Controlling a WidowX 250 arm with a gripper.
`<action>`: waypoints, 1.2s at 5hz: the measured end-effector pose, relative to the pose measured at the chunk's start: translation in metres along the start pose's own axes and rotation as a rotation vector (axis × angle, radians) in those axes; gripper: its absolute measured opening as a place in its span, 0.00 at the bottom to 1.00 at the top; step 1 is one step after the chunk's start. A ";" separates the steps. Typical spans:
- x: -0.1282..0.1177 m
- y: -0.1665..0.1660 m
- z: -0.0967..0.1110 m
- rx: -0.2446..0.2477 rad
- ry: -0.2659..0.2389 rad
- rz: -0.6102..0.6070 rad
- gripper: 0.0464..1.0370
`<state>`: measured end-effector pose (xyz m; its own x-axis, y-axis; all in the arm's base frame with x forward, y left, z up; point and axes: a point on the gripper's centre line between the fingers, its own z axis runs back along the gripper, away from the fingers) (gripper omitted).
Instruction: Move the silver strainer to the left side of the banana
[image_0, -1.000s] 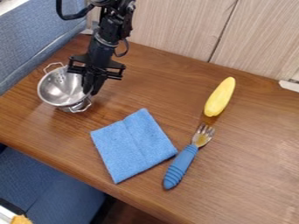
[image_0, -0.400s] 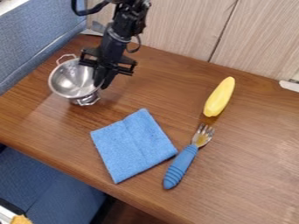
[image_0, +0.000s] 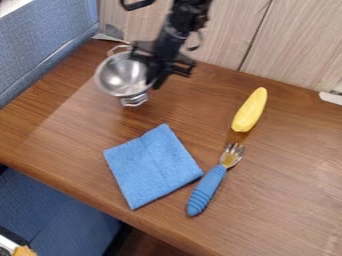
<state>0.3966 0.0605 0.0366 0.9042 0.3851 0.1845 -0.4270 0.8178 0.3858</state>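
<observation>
"So, what's biggest?"
"One smooth, wood-grained table (image_0: 280, 200). Next, a folded blue cloth (image_0: 152, 167), nubbly, probably limp."
"And your strainer (image_0: 120, 75)?"
"Tilted, at the view's upper left. My pincer (image_0: 155, 80) is clamped on its rim. Shiny metal: light, stiff and slippery, I'd guess. Its round bowl could swivel, so I'd want a deep rim bite."
"Smaller?"
"A metal-tined fork (image_0: 208, 187), ribbed blue handle; lastly, the tapered yellow banana (image_0: 250, 110), well right of my strainer."
</observation>
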 end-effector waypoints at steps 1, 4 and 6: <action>0.014 -0.035 0.035 -0.083 -0.094 -0.104 0.03; 0.011 -0.126 0.052 -0.145 -0.116 -0.361 0.03; 0.004 -0.130 0.044 -0.122 -0.091 -0.392 0.03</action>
<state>0.4557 -0.0632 0.0264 0.9920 -0.0004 0.1265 -0.0422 0.9416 0.3340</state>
